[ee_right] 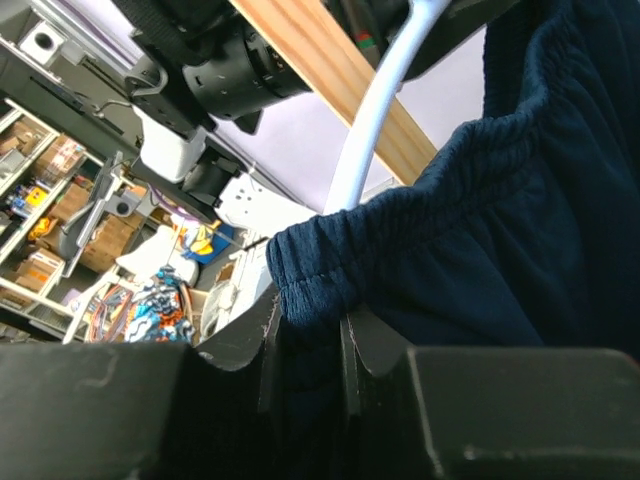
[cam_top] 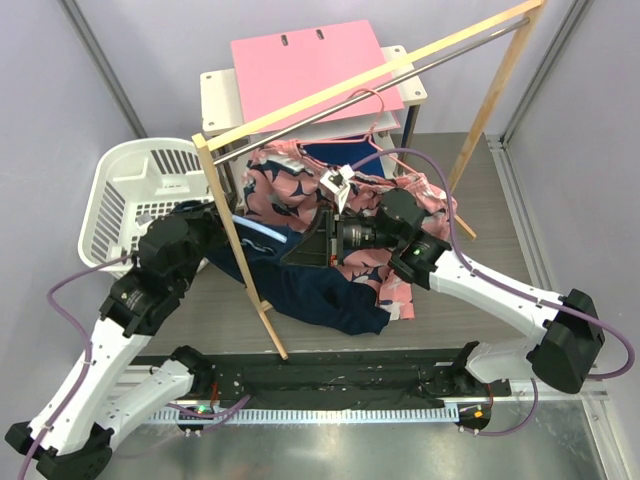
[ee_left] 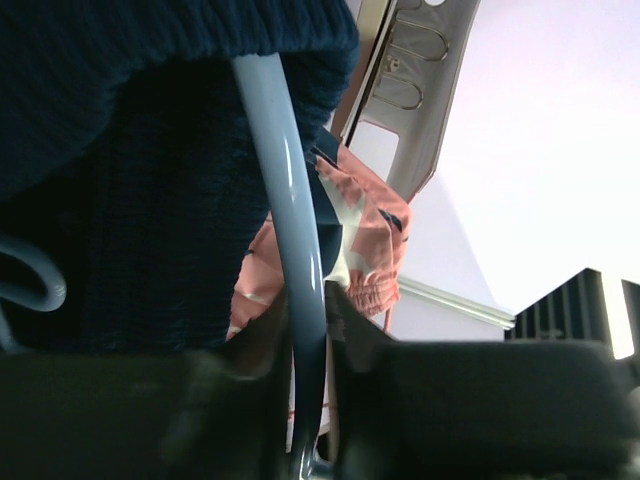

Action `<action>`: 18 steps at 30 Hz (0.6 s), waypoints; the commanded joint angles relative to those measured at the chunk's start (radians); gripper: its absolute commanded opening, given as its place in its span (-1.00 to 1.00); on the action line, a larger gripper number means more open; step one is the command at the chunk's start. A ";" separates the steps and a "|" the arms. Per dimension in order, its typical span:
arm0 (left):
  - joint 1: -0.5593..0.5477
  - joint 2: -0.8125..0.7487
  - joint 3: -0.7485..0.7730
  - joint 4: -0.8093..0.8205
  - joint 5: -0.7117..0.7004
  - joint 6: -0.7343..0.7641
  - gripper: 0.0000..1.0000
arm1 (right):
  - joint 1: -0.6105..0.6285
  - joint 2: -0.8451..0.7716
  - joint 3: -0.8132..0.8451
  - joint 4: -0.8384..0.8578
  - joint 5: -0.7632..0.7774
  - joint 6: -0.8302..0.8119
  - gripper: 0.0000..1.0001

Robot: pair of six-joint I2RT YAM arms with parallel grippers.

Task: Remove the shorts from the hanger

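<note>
Hanger: pale blue, running into navy shorts waistband
Left gripper: narrow, clamped on hanger
Right gripper: pinching navy shorts waistband
Pink shorts: beside navy shorts

Bright overhead light, soft shadows; wrist views backlit, dark blurred foreground, glare on blue hanger.

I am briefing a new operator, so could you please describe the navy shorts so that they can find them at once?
Find the wooden garment rack in the middle of the table. Below its front post, the navy shorts sit on a pale blue hanger and spill onto the table. They are plain dark, unlike the salmon pink printed shorts behind them.
</note>
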 commanded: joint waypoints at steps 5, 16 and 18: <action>0.013 0.042 0.060 0.061 0.027 0.074 -0.99 | 0.007 -0.041 0.060 0.108 0.011 -0.026 -0.78; 0.013 0.052 0.132 -0.002 -0.002 0.064 -0.99 | 0.007 -0.238 0.091 -0.568 0.337 -0.437 0.14; 0.013 0.043 0.118 0.010 -0.001 0.039 -0.99 | 0.009 -0.263 0.053 -0.592 0.356 -0.448 0.38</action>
